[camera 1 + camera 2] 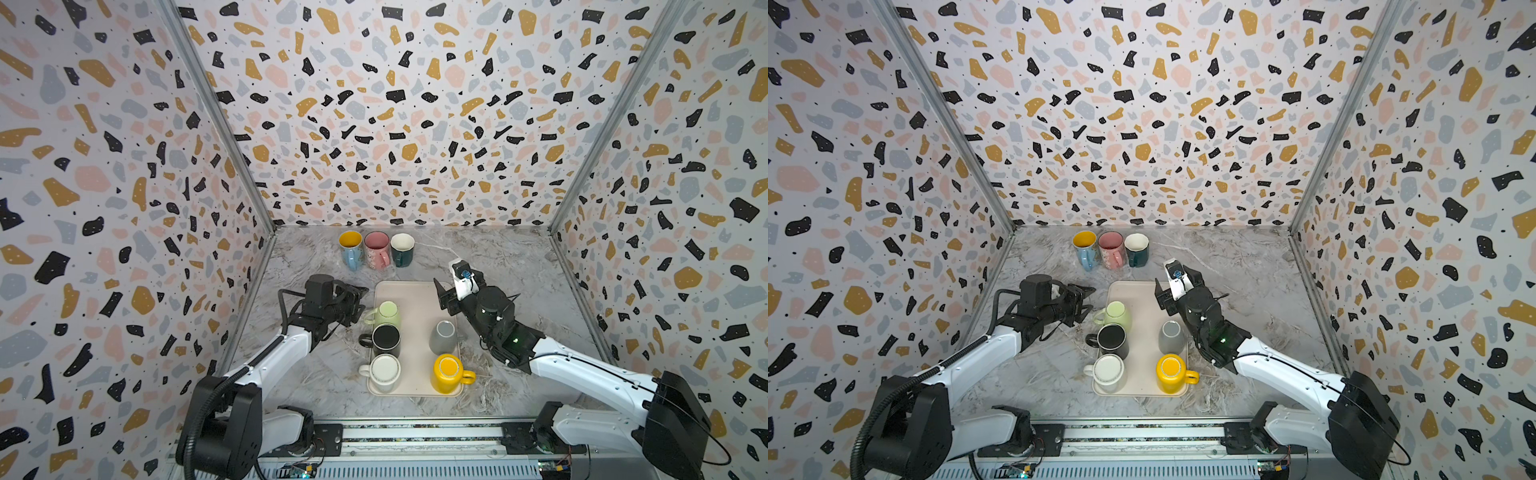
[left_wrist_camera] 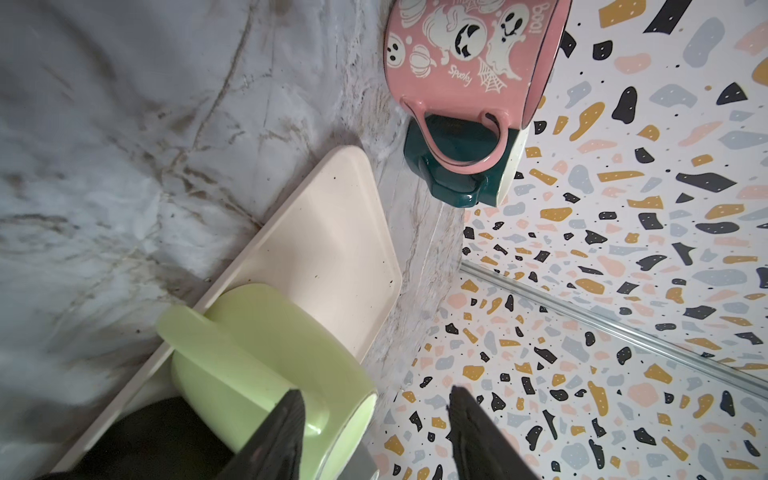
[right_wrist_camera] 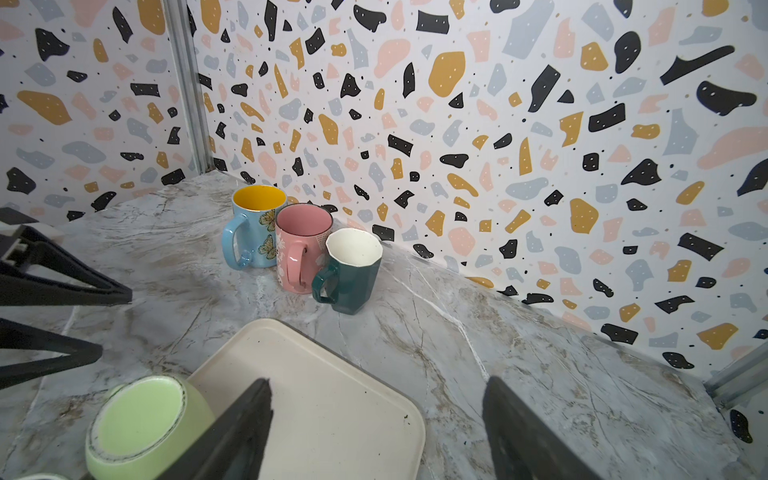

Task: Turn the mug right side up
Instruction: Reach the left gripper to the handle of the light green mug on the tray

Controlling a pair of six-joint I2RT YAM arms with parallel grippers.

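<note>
A light green mug (image 1: 386, 313) (image 1: 1117, 313) stands upside down at the far left of the cream tray (image 1: 415, 297), handle toward the left arm. My left gripper (image 1: 359, 300) (image 2: 374, 411) is open beside that handle; in the left wrist view the green mug (image 2: 266, 353) lies partly behind one finger (image 2: 286, 428), ungripped. My right gripper (image 1: 442, 297) (image 3: 376, 399) hangs open over the tray's far right corner, holding nothing. The right wrist view shows the green mug's (image 3: 141, 424) flat base facing up.
More mugs stand upside down on the tray: black (image 1: 386, 338), white (image 1: 384, 370), grey (image 1: 444, 336) and yellow (image 1: 448, 372). Three upright mugs line the back wall: blue (image 1: 350, 249), pink (image 1: 377, 249), dark green (image 1: 402, 249). Patterned walls enclose the marble table.
</note>
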